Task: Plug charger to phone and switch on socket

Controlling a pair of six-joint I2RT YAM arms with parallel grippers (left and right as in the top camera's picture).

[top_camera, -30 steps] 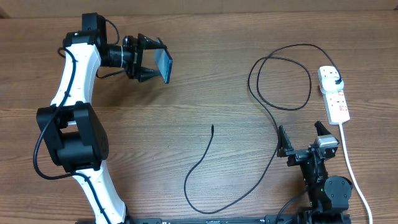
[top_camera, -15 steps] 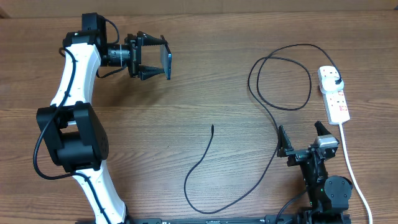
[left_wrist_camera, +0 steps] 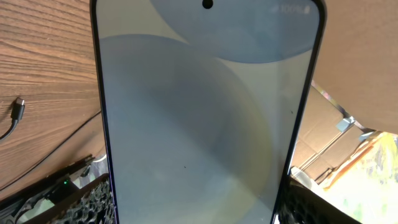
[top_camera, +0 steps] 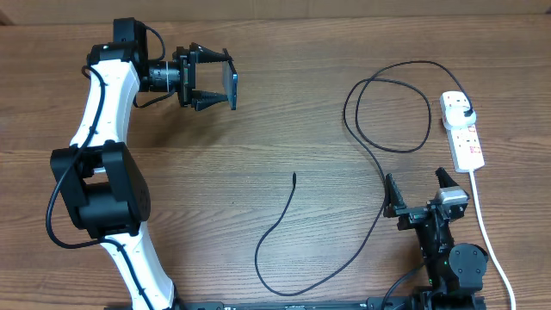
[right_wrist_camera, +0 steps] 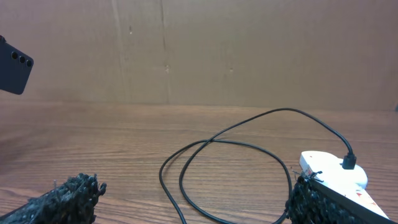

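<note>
Wood-grain table (top_camera: 284, 103) under the charger (right_wrist_camera: 208, 141); brown cardboard wall (right_wrist_camera: 249, 50) behind.

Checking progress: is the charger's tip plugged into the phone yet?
No, the charger tip lies loose on the table, apart from the phone in the left fingers.

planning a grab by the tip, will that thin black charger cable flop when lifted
Likely floppy: the thin black charger cable lies in loose curves and a loop, so its small connector tip may droop from a grip. Probably light, being so thin. Its far end is plugged into the white power strip, so a long pull may drag that.
</note>
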